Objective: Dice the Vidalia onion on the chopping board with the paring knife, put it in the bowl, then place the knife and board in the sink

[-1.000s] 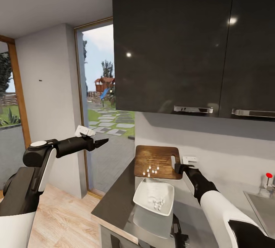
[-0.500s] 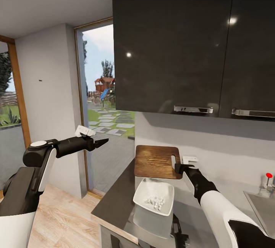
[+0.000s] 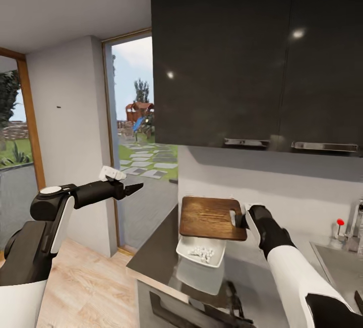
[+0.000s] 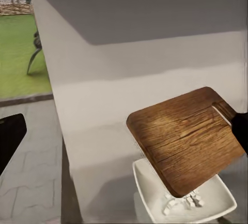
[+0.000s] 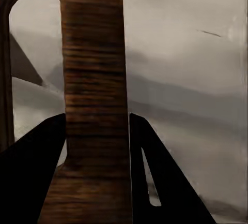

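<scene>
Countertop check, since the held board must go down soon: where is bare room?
Bare countertop lies between the bowl and the sink. It is crowded at the corner, where the chopping board in the right gripper overhangs the bowl.

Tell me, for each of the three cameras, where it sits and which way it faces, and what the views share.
Head view: on the robot's head, looking down at the countertop; both arms show.
Left wrist view: on the left arm, facing the chopping board over the bowl.
Right wrist view: on the right arm, looking along the right gripper, shut on the board's handle.
All three views share the chopping board.
</scene>
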{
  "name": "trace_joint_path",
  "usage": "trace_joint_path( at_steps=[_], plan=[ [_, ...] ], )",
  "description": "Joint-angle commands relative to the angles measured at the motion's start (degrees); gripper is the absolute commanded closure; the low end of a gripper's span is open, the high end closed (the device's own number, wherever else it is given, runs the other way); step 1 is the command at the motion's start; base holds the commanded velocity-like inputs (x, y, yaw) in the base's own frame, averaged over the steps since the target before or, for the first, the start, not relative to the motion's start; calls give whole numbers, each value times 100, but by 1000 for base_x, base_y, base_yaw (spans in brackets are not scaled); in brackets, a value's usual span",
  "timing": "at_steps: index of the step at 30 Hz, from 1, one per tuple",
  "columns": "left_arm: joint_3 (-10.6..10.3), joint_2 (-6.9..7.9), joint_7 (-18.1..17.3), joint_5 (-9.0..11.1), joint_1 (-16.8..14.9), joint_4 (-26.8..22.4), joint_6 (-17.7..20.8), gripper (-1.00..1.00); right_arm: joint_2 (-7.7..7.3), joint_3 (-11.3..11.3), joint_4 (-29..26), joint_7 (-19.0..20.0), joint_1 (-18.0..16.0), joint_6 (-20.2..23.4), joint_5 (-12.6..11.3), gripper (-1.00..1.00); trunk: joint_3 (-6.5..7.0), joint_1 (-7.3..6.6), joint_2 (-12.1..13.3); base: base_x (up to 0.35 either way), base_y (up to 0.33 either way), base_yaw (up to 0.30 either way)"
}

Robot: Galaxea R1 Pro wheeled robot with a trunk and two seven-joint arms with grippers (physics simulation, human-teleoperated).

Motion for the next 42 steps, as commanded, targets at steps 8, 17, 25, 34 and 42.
trace_joint_path(
  at_steps=[8, 17, 25, 34, 42],
  plan=[
    [5, 0, -16, 12, -2, 2, 42, -100, -181, -320, -593, 23, -2, 1115, 28, 100, -3, -1, -5, -85, 0, -2],
    [5, 0, -16, 12, -2, 8, 42, -100, -225, -704, -647, 27, -2, 1291, 10, 100, -5, -1, -5, -1, 0, -253],
    [5, 0, -16, 10, -2, 8, 42, -100, -226, -727, -648, 42, -2, 1291, -7, 100, -6, -1, -5, 0, 0, -300],
    [5, 5, -16, 10, -2, 8, 42, -100, -226, -727, -647, 44, -2, 1300, -8, 100, -1, -1, -5, 0, 0, -300],
    [5, 5, -16, 9, -2, 8, 42, -100, -219, -727, -647, 44, -2, 1299, -8, 100, 16, -1, -5, 0, 0, -300]
  ],
)
